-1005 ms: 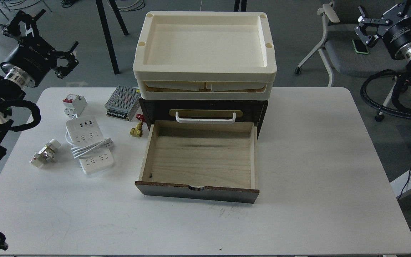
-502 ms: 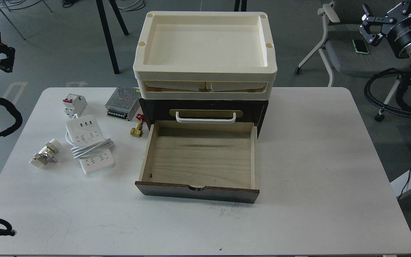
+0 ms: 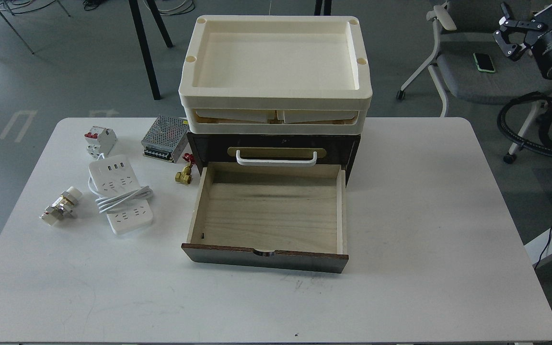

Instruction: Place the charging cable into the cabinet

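Grabbing the charging cable (image 3: 120,195) risks loosening its cord; left fingers unseen, right fingers' (image 3: 513,36) state unclear.

— Light, overall?
— Even and bright, diffuse from overhead. The white table (image 3: 400,215) reads pale grey, no blown-out patches.

— Shadows?
— Soft, short. One under the cream plastic trays (image 3: 274,91), darkening the cabinet (image 3: 276,201) face around the white handle (image 3: 276,158). A faint band across the back of the open drawer's pale floor. Thin shadow hugging the charging cable (image 3: 120,194).

— Glare?
— Slight sheen on the brass plate behind the handle; a bright spot on metal at the right edge, by the right gripper (image 3: 513,36).

— Sharpness?
— Centre crisp: wood grain, socket holes legible. Mild softening and noise on the grey floor. Table edges bow slightly, wide-angle lens.
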Available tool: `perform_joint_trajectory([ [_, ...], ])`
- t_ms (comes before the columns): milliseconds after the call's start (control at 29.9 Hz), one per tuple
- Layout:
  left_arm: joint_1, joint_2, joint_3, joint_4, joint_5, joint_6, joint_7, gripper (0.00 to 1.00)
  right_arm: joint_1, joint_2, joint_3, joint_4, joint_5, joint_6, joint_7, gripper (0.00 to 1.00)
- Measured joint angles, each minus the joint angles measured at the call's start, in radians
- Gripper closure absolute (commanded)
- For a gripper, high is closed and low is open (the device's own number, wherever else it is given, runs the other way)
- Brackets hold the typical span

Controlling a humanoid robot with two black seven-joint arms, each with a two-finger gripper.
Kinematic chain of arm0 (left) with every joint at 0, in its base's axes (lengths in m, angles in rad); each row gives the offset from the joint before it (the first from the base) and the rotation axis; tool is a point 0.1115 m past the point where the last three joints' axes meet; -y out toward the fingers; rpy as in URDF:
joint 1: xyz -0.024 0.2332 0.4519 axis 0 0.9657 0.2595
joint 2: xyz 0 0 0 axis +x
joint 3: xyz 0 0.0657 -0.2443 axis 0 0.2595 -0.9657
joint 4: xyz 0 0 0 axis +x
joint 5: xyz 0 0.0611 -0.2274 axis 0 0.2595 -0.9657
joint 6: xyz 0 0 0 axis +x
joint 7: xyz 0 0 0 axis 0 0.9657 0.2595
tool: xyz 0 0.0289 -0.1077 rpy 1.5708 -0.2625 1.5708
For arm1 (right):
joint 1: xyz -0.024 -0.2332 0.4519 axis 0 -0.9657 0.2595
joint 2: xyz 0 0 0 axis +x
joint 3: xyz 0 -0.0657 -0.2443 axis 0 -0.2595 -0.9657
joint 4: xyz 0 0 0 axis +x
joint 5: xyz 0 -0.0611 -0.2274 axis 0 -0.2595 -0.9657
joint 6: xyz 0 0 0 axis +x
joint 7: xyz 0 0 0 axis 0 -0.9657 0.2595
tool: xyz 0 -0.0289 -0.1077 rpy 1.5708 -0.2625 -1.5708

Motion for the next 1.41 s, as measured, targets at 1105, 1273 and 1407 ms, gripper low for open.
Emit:
perform_joint_trajectory([
  [1105, 0.012, -0.254, 0.490, 0.248, 1.787, 0.112, -0.003, 0.03, -0.126, -0.128, 0.039, 0.154, 0.002, 0.000, 0.000, 0.00],
  [1273, 0.016, -0.286, 0.497, 0.260, 1.791, 0.117, -0.030, 0.06, -0.129, -0.128, 0.040, 0.154, 0.002, 0.000, 0.000, 0.00],
  [1407, 0.017, -0.311, 0.507, 0.268, 1.791, 0.119, -0.042, 0.14, -0.130, -0.128, 0.041, 0.154, 0.003, 0.000, 0.000, 0.00],
])
